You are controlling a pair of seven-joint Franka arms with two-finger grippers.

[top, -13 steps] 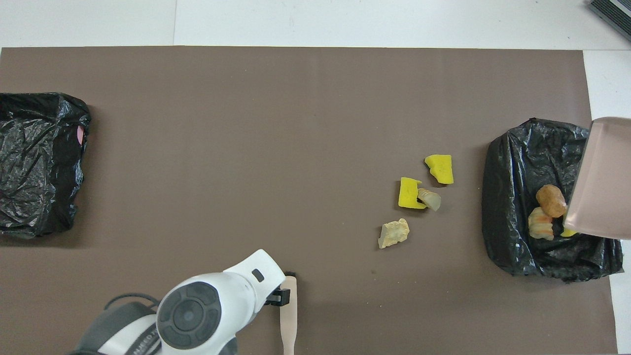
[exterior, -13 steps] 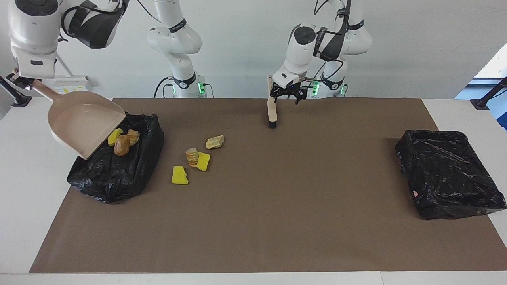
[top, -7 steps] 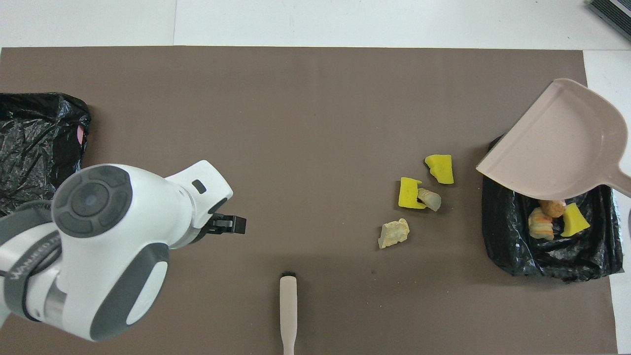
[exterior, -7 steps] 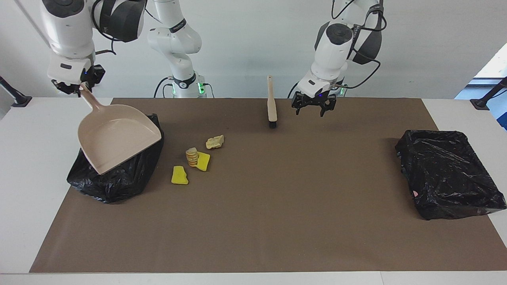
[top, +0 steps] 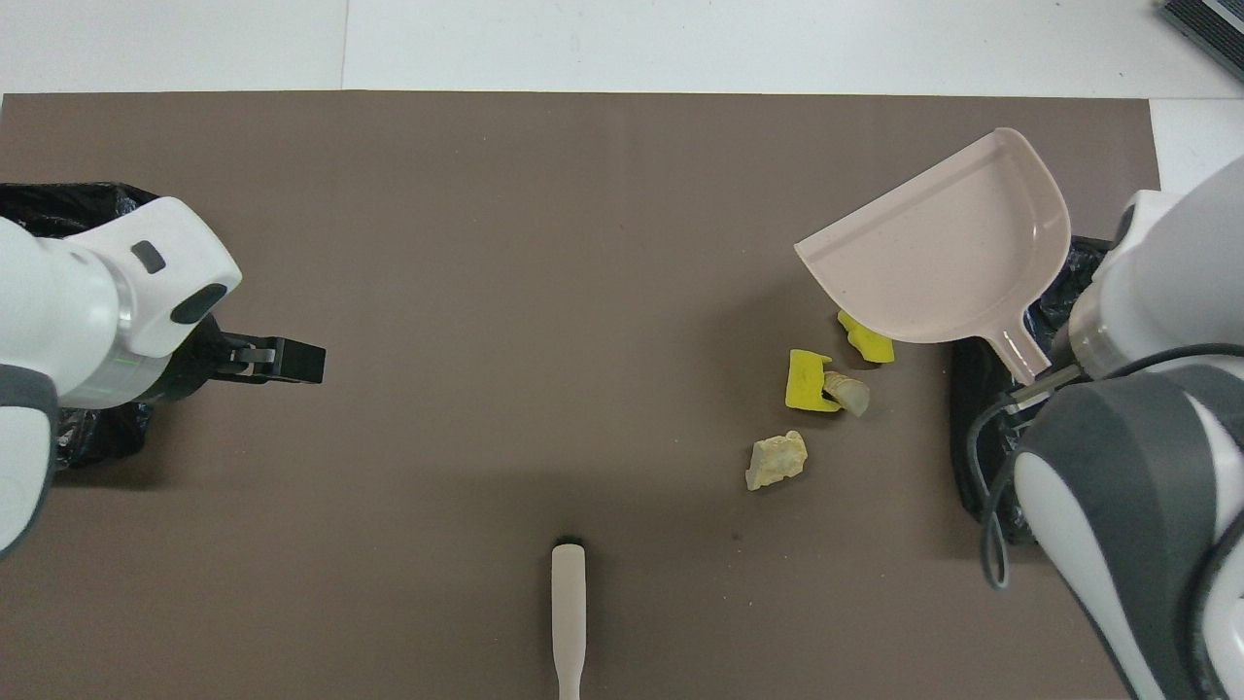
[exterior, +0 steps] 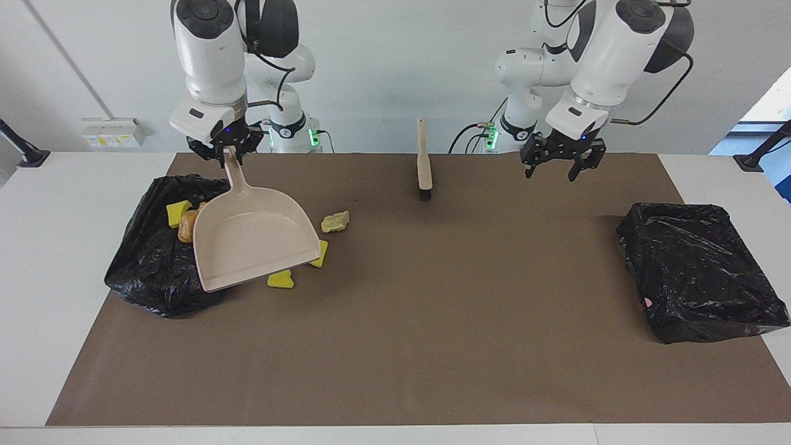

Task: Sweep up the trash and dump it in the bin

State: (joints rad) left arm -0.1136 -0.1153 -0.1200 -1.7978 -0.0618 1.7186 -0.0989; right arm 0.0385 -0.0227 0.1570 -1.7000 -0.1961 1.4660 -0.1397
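Note:
My right gripper [exterior: 225, 152] is shut on the handle of the beige dustpan [exterior: 253, 238], which hangs tilted over the bin's edge and the nearest scraps. Trash on the mat: a pale lump [exterior: 335, 221], a yellow sponge [top: 807, 381] with a tan lump [top: 848, 392] against it, and another yellow sponge [exterior: 281, 280] partly under the pan. A yellow chunk [exterior: 178, 212] and a brown lump [exterior: 187, 225] lie in the black-bagged bin [exterior: 154, 272]. My left gripper [exterior: 562, 165] hangs open and empty over the mat toward the left arm's end.
The beige brush [exterior: 424, 167] lies on the brown mat [exterior: 432, 321] close to the robots, midway between the arms, with nothing holding it. A second black-bagged bin [exterior: 698, 272] stands at the left arm's end of the table.
The right arm has swung the dustpan from over the bin to over the scraps beside it. The left gripper moved off from beside the brush toward its own end.

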